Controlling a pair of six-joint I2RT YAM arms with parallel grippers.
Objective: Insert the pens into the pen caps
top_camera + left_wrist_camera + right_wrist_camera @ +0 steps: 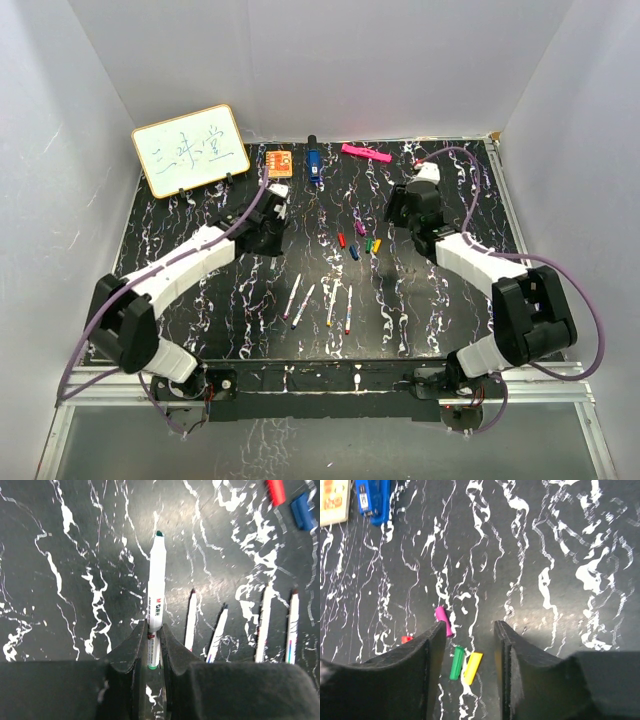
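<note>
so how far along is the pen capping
No pen looks capped yet. The left gripper grips a green-tipped pen; the right gripper hangs open over the green cap and yellow cap. The other four pens lie on the table, all five still to cap.

Blk marble table [430, 300] w/ pens [348, 308], caps [368, 243], whiteboard [190, 150].
</note>
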